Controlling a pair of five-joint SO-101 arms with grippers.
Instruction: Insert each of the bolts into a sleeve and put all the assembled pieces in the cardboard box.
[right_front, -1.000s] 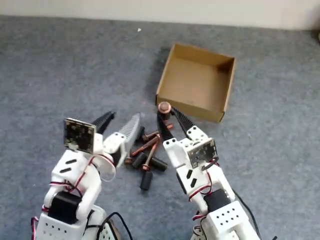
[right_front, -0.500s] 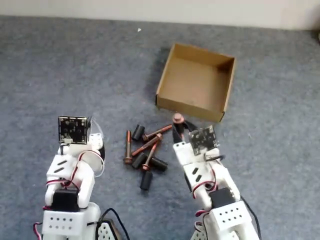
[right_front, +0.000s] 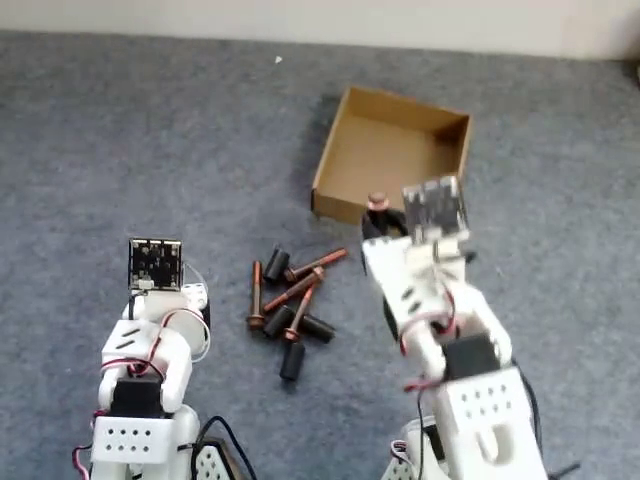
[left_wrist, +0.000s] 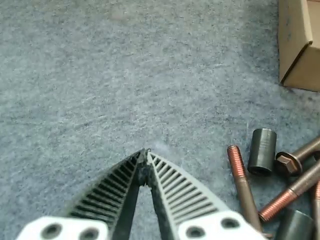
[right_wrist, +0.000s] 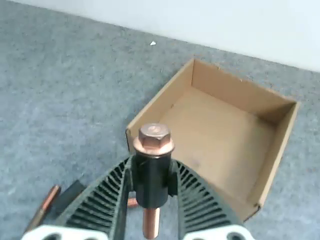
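- We are logging one assembled piece: a copper-coloured bolt with a flanged hex head is sitting through a black sleeve. It is standing upright, its threaded tip poking out below.
- The right gripper is clenching this piece by the sleeve at the lower centre of the right wrist view, in front of the box's near corner.
- The cardboard box is lying open-topped in the upper centre of the high view, its four low walls and plain brown floor showing. The bolt head is showing just at its near wall.
- The left gripper is pinching shut on nothing, its ribbed fingers meeting at the tips over the carpet.
- Loose bolts and loose sleeves are lying heaped at the centre of the high view, between the two arms.
- Grey carpet is stretching wide at the left and right of the frame; a pale wall is edging the top.
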